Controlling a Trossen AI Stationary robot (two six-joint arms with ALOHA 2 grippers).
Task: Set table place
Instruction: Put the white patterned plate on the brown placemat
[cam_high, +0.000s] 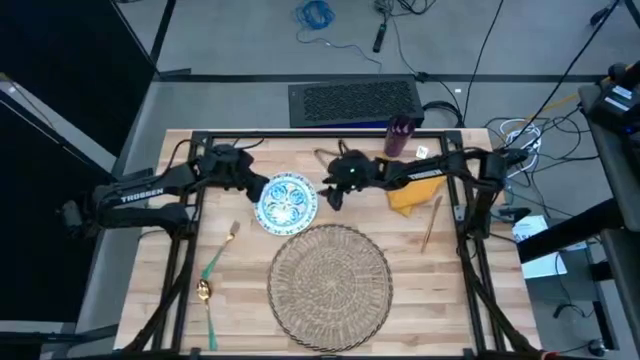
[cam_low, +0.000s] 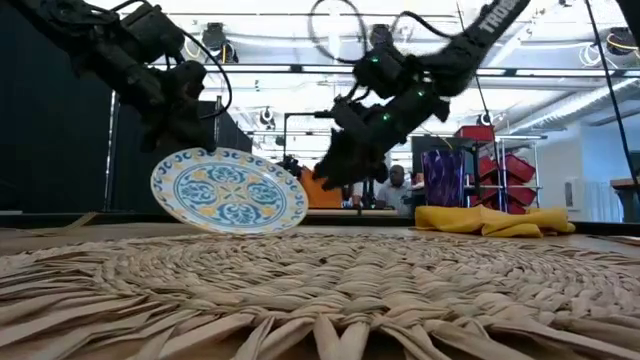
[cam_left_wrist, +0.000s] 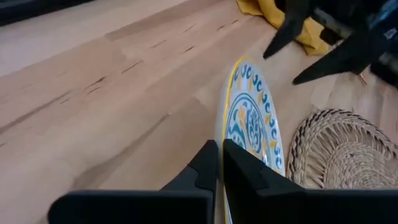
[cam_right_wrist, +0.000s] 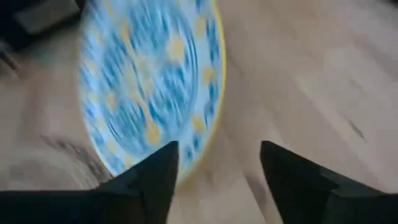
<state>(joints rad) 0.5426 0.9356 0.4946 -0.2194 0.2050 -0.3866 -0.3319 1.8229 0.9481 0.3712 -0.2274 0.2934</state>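
The blue-green patterned plate (cam_high: 287, 203) hangs tilted above the table (cam_high: 180, 320), just beyond the round woven placemat (cam_high: 330, 280). My left gripper (cam_high: 257, 187) is shut on the plate's left rim. My right gripper (cam_high: 330, 192) stands open just right of the plate, its fingers (cam_right_wrist: 155, 171) close to the rim without touching it. The yellow napkin (cam_high: 410, 196) and knife (cam_high: 432, 222) lie at the right. Fork (cam_high: 222, 248) and spoon (cam_high: 205, 295) lie at the left. The purple cup (cam_high: 400, 135) stands at the far edge. My left gripper pinches the plate's rim (cam_left_wrist: 222, 134) between its two fingers, one on the patterned face and one on the underside. The fingers come from the table's left, slanting down. The plate (cam_low: 230, 190) is tilted, its face toward the near edge, and looks lifted off the table.
The black frame rails (cam_high: 190, 240) run along both sides of the table. A dark mat (cam_high: 355, 102) lies beyond the far edge. People and red bins (cam_low: 500, 170) show in the room behind.
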